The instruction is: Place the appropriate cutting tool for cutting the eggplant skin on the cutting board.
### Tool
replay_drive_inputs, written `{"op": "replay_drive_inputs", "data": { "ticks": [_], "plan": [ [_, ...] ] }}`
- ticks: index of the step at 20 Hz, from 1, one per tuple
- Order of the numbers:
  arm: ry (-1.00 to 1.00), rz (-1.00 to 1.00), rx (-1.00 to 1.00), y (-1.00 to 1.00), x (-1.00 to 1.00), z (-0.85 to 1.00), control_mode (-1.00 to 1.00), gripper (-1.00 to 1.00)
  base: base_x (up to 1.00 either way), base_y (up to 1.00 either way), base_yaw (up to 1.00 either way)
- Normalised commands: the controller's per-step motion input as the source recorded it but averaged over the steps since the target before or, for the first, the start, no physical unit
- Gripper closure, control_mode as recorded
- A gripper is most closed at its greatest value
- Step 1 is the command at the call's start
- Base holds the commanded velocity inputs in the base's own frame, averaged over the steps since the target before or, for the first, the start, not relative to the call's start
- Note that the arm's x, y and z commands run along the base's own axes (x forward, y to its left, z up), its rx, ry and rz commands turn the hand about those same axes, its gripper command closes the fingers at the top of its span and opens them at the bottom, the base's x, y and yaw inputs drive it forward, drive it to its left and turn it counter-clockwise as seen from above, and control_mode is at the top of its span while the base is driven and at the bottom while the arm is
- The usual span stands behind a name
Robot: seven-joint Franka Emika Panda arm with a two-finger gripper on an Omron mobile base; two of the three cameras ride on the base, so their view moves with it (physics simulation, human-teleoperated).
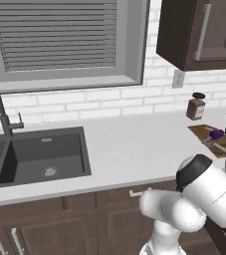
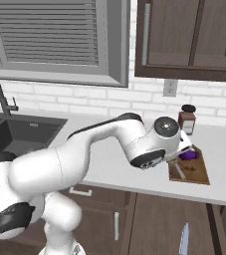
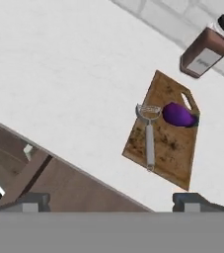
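The cutting board (image 3: pixel 175 148) lies on the white counter, also seen as cutting board (image 1: pixel 202 131) and cutting board (image 2: pixel 198 173). The small purple eggplant (image 3: pixel 178 114) rests on its far part near the handle hole; it shows too as eggplant (image 1: pixel 216 133) and eggplant (image 2: pixel 188 155). A silver peeler (image 3: pixel 149 136) with a grey handle lies flat on the board beside the eggplant, head close to it. My gripper (image 3: pixel 113 201) hangs above the counter's front edge, open, its fingertips (image 3: pixel 34 200) wide apart with nothing between them.
A brown jar (image 3: pixel 202 53) with a black lid stands behind the board by the brick wall. A dark sink (image 1: pixel 40 154) with a faucet lies far left. A knife (image 2: pixel 183 242) shows low in the open drawer below the counter.
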Motion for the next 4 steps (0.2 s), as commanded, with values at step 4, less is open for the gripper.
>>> {"op": "replay_drive_inputs", "data": {
  "ticks": [4],
  "plan": [
    [0.12,0.0,-0.12,0.96,-0.42,0.69,-1.0,-1.0,0.0,0.0,0.0]
  ]
}}
